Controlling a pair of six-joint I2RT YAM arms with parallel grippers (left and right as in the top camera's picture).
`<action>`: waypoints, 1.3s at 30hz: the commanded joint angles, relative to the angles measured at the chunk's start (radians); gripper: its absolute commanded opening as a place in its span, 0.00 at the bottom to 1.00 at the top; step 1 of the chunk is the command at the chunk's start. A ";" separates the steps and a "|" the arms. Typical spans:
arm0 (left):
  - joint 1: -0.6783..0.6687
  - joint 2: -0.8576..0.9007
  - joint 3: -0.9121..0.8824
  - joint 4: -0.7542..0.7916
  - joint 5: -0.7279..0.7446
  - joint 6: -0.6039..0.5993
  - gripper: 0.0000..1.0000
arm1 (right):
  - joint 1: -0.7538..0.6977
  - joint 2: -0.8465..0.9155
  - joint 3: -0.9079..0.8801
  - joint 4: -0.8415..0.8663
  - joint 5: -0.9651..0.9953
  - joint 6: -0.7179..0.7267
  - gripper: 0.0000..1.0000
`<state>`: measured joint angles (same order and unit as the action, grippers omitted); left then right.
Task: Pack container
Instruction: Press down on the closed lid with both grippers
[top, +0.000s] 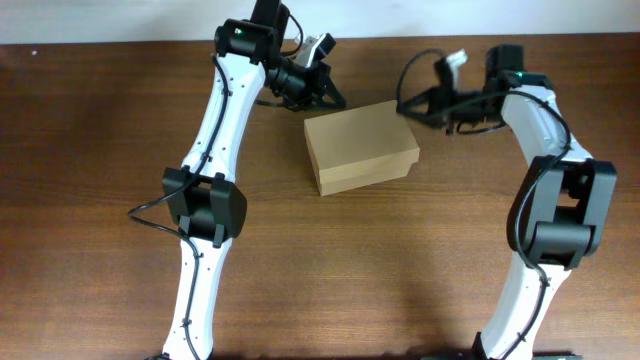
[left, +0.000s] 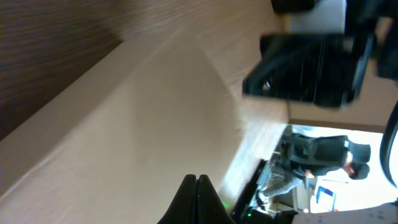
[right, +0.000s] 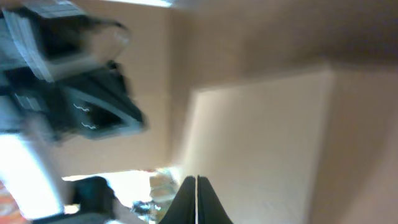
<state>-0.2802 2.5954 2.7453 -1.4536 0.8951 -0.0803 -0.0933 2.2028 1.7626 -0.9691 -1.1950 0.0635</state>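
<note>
container (top: 360, 145): i see it lid shut, mid-counter (top: 100, 150), between my two arms.
left jaws: pinched together, empty, near its far edge.
right jaws: pinched together, empty, just beside its far right corner; contact i can't tell.

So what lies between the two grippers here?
The closed container: the left gripper and right gripper flank its far end. The overhead view shows this best.

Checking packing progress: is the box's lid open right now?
No, the container sits fully closed, its top flat, in the overhead view.
</note>
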 joint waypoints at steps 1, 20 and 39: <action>0.003 -0.040 0.014 -0.015 -0.089 0.030 0.02 | 0.042 -0.085 0.007 -0.078 0.209 -0.233 0.04; -0.048 -0.040 0.014 -0.136 -0.493 0.048 0.02 | 0.150 -0.283 0.055 -0.261 0.795 -0.160 0.04; -0.137 -0.040 0.014 -0.183 -0.669 0.040 0.02 | 0.203 -0.183 0.014 -0.224 0.850 -0.156 0.04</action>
<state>-0.4141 2.5904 2.7457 -1.6218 0.2855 -0.0483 0.0940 1.9900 1.7874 -1.1976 -0.3622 -0.1001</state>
